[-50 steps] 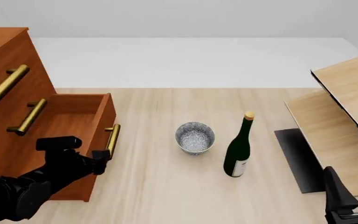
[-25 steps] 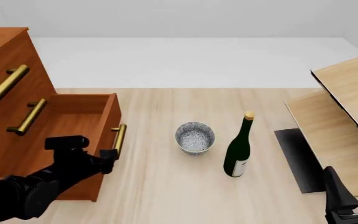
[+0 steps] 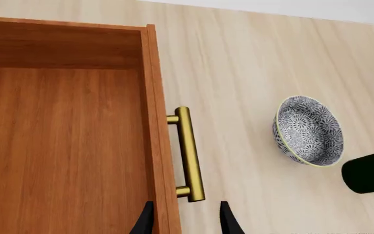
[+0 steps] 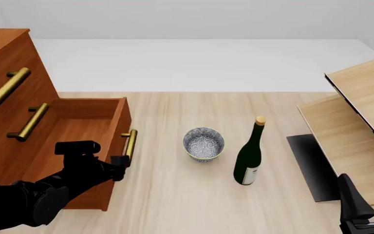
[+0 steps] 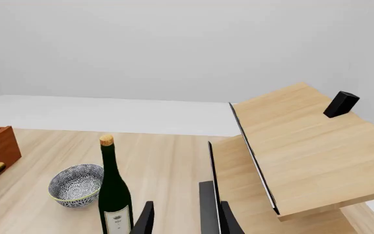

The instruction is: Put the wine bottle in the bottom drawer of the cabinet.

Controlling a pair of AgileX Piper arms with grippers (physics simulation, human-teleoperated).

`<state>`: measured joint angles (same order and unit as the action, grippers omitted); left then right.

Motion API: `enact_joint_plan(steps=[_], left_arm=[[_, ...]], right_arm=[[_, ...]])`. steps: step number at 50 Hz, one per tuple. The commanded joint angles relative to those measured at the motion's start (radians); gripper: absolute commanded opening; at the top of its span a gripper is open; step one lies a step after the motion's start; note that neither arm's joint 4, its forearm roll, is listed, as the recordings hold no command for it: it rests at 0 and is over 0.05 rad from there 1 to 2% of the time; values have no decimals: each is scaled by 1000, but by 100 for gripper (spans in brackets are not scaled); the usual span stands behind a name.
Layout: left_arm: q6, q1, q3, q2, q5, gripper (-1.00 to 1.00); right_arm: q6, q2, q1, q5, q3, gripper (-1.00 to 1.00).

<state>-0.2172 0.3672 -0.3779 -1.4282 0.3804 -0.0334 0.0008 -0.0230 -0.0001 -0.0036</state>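
Note:
The wine bottle (image 4: 249,157) stands upright on the table, right of the speckled bowl; it also shows in the right wrist view (image 5: 113,190). The cabinet (image 4: 5,87) stands at the left. Its bottom drawer (image 4: 76,141) is pulled out and shows an empty wooden inside (image 3: 64,146). My left gripper (image 4: 117,163) is at the near end of the drawer's brass handle (image 3: 190,156), one finger on each side of the bar, set wider than it. My right gripper (image 5: 185,220) is open and empty, low at the near right, apart from the bottle.
A speckled grey bowl (image 4: 204,143) sits between the drawer and the bottle. Pale wood furniture (image 4: 356,126) with a dark base stands at the right. The two upper drawers (image 4: 8,85) are closed.
The bottom drawer has slid further out to the right, and my left gripper has moved with its handle. The bottle, the bowl and my right arm have not moved.

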Motion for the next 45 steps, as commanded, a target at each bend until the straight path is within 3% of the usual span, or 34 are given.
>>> enact_joint_plan(steps=[1,16,30,45], left_arm=[[-48,33,-43,-64,5,100],[-45,66,-52,-41,-2,100],[64,49,-117,96,-162,100],[114,67,-166,200,-275,100]], right_arm=[[-1,0,-1,-1,0,100],[-2,0,-2,-1,0,100],[-3,0,-1,-2,0,100],[-9,0,-3,-4,0,100]])
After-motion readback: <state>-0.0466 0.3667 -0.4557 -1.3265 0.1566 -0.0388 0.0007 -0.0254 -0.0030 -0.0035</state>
